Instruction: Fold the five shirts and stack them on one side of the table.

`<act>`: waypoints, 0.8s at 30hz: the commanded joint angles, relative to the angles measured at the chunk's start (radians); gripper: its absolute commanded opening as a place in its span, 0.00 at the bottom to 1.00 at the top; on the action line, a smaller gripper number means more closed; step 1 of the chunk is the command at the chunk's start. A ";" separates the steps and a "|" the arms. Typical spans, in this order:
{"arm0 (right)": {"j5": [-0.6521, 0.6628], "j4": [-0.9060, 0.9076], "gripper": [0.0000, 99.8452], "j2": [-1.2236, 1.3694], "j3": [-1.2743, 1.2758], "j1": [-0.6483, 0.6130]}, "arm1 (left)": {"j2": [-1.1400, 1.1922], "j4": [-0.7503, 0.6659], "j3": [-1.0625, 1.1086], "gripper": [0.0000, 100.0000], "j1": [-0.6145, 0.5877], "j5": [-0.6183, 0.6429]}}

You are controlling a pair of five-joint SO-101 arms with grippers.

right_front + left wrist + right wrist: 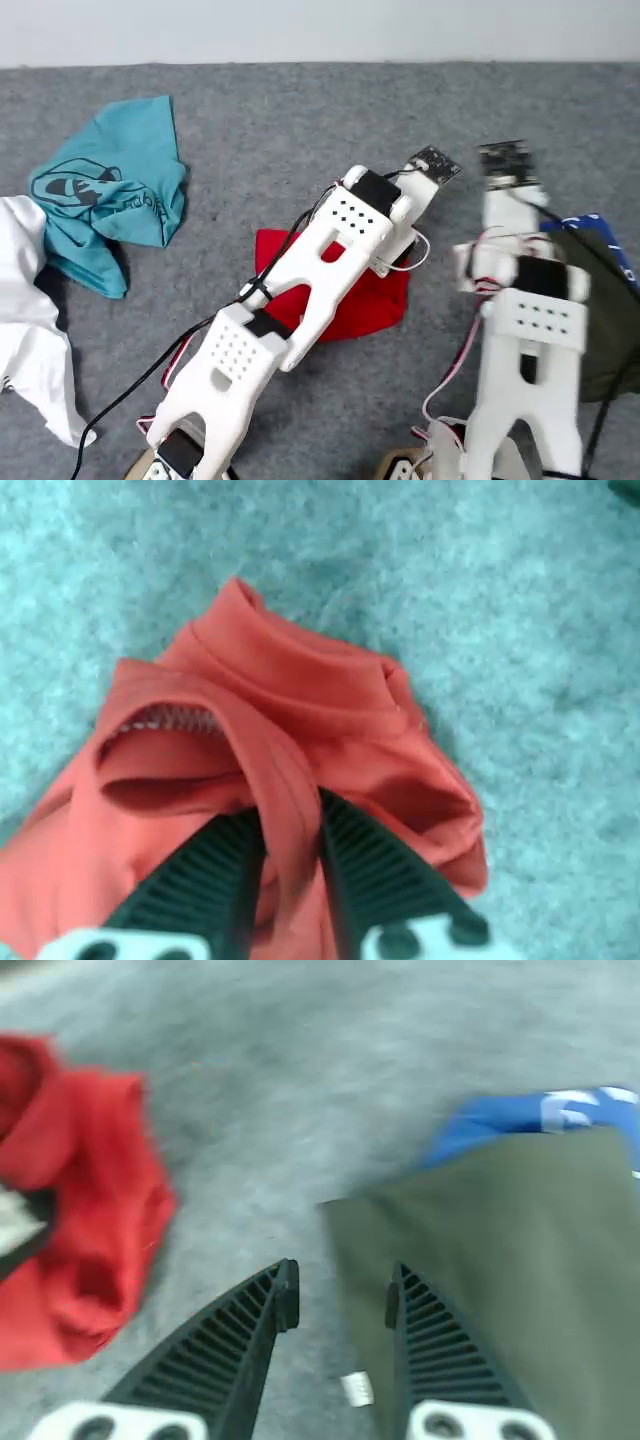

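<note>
From above, the red shirt (372,296) lies bunched mid-table under the left arm (330,250), with its longer side running across the table. Up in the far left corner sits a crumpled teal shirt (115,200) with a dark print. Just beside it, a rumpled white shirt (30,330) trails along the left edge. On the right, next to the right arm (530,310), a flat olive shirt (605,320) lies on top of a blue shirt (605,228). The table (300,120) has a grey, felt-like nap.

Through the left wrist camera, the left gripper (290,810) has its ribbed black jaws pinching a ridge of the red shirt (290,680). The cloth is soft knit, puckered into folds, and the collar opening (ribbed band, pale stitching inside) points away from the fingers.

Through the right wrist camera, the right gripper (342,1275) has its jaws spread and nothing between them. One finger hangs over the straight edge of the smooth olive shirt (500,1240), the other over bare grey nap. I cannot tell whether either finger touches. The blue shirt (510,1120) peeks out beyond the olive one, and the red shirt (90,1220) is heaped well apart to the side.
</note>
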 commanded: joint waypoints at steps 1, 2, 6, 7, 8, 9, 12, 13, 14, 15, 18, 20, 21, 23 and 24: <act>0.009 -0.018 0.16 -0.033 -0.060 0.091 | 0.055 0.048 -0.176 0.01 0.008 -0.008; 0.009 -0.018 0.16 -0.033 -0.063 0.105 | 0.078 0.048 -0.199 0.01 0.008 -0.008; 0.011 -0.015 0.16 -0.033 -0.063 0.139 | 0.123 0.048 -0.232 0.01 0.015 -0.008; 0.011 -0.012 0.16 -0.033 -0.063 0.139 | 0.123 0.048 -0.232 0.01 0.018 -0.008; 0.011 -0.012 0.16 -0.033 -0.063 0.136 | 0.121 0.048 -0.236 0.01 0.021 -0.008; 0.009 -0.010 0.16 -0.033 -0.063 0.133 | 0.121 0.048 -0.236 0.01 0.028 -0.008; 0.008 -0.010 0.16 -0.033 -0.063 0.133 | 0.123 0.048 -0.237 0.01 0.038 -0.008; 0.008 -0.010 0.16 -0.033 -0.063 0.133 | 0.123 0.048 -0.237 0.01 0.043 -0.011; 0.008 -0.010 0.16 -0.033 -0.063 0.133 | 0.123 0.048 -0.237 0.01 0.046 -0.011; 0.008 -0.010 0.16 -0.033 -0.063 0.133 | 0.123 0.048 -0.237 0.01 0.048 -0.011; 0.008 -0.010 0.16 -0.033 -0.063 0.133 | 0.126 0.048 -0.236 0.01 0.048 -0.012; 0.009 -0.010 0.16 -0.033 -0.063 0.133 | 0.121 0.048 -0.234 0.03 0.043 -0.014; 0.009 -0.010 0.16 -0.033 -0.063 0.133 | 0.121 0.048 -0.236 0.06 0.041 -0.014; 0.009 -0.010 0.16 -0.033 -0.063 0.133 | 0.110 0.049 -0.236 0.13 0.037 -0.015; 0.009 -0.008 0.16 -0.033 -0.063 0.133 | 0.098 0.049 -0.236 0.17 0.031 -0.015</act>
